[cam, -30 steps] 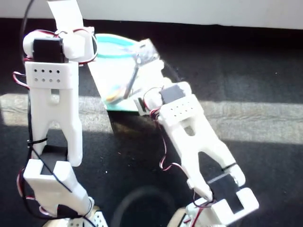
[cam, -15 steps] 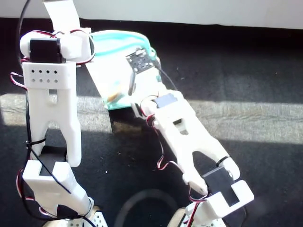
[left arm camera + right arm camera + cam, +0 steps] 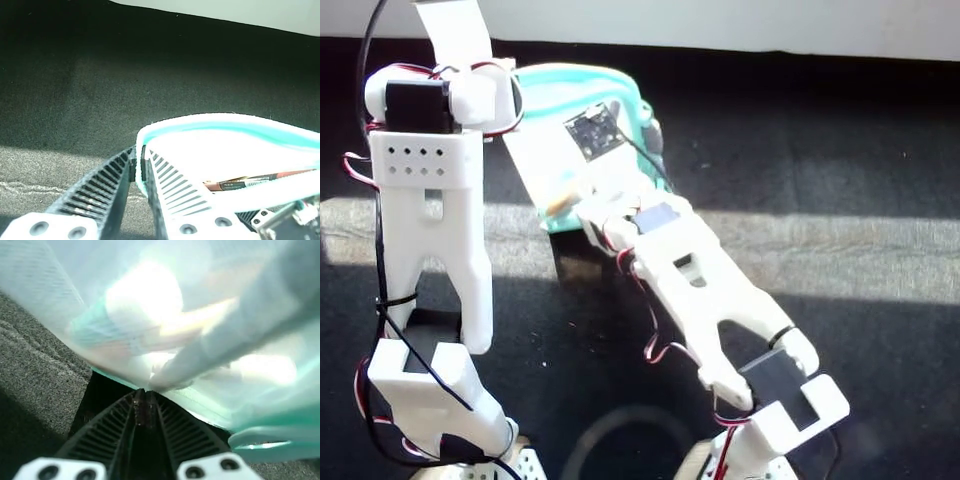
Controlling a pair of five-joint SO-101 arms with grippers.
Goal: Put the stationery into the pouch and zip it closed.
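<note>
A white pouch [image 3: 542, 150] with a teal rim sits open on the dark worktop [image 3: 840, 140], toward its far side, between the two arms. The left tool [image 3: 139, 157] is clamped tight on the pouch's rim at one end of the opening, and a brown pencil [image 3: 260, 181] lies inside. The right tool [image 3: 144, 399] has its fingers pressed together, tips against the pouch's see-through side (whether they pinch any fabric cannot be told), with blurred coloured shapes showing through it.
</note>
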